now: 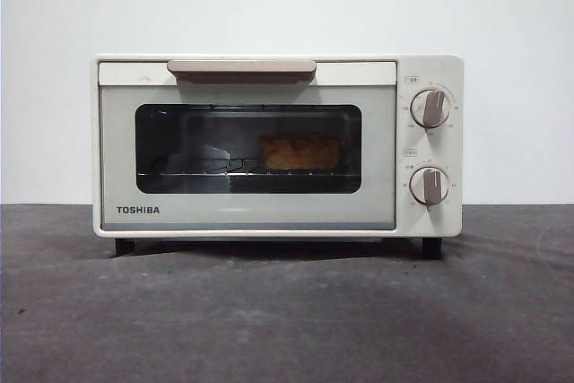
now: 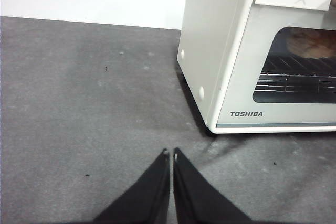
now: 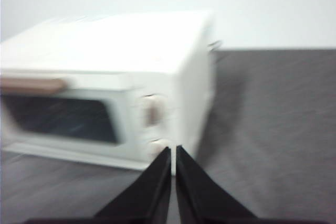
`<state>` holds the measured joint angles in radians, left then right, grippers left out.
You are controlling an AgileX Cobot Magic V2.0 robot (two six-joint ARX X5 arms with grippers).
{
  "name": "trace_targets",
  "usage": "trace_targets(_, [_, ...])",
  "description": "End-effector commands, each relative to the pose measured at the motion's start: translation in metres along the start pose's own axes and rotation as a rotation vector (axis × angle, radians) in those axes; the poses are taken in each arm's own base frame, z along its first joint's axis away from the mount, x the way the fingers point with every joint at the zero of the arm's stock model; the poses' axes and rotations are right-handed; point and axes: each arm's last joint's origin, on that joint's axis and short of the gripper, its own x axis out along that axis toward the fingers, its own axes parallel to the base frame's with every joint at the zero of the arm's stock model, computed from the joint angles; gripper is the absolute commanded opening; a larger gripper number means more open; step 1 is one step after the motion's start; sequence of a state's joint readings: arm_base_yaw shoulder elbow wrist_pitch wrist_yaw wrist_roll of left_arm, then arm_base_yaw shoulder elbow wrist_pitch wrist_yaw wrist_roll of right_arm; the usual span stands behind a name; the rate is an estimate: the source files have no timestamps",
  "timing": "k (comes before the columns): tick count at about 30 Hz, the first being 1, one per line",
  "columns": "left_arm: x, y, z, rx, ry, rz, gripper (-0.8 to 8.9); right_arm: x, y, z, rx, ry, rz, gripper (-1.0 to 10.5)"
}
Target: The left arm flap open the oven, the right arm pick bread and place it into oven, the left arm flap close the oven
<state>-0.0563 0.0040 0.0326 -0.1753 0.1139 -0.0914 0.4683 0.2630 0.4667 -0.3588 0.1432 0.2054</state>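
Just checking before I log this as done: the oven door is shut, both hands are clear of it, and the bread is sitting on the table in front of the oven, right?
Not quite. The bread is not on the table; it lies inside the oven on the wire rack, seen through the door window in the front view. The door is shut, and the left hand and right hand are both clear of it.

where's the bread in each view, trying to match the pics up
Front view: the bread lies on the rack behind the shut door's glass, right of the window's middle.
Left wrist view: only part of it shows through the window, at the picture's edge.
Right wrist view: not visible; the picture is blurred and the window looks dark.
Shared landmark: the oven, in all three.
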Motion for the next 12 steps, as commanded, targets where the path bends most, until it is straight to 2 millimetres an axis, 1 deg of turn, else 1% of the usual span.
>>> trace_targets(1, [0.002, 0.001, -0.007, 0.009, 0.024, 0.005, 0.16, 0.012, -0.017, -0.039, -0.086, -0.017, -0.072, 0.1])
trace_targets(3, [0.002, 0.001, -0.007, 0.009, 0.024, 0.006, 0.16, 0.016, -0.025, -0.058, -0.11, -0.005, -0.103, 0.1])
trace_targets(4, [0.002, 0.001, -0.007, 0.009, 0.024, 0.005, 0.16, 0.02, -0.031, -0.072, -0.132, 0.001, -0.112, 0.1])
trace_targets(7, [0.002, 0.001, -0.007, 0.009, 0.024, 0.005, 0.16, 0.025, -0.04, -0.095, -0.162, 0.011, -0.131, 0.1])
trace_targets(10, [0.002, 0.001, -0.007, 0.009, 0.024, 0.005, 0.16, 0.027, -0.045, -0.107, -0.155, 0.024, -0.156, 0.1])
trace_targets(12, [0.002, 0.001, -0.007, 0.009, 0.024, 0.006, 0.16, 0.026, -0.046, -0.109, -0.16, 0.036, -0.156, 0.1])
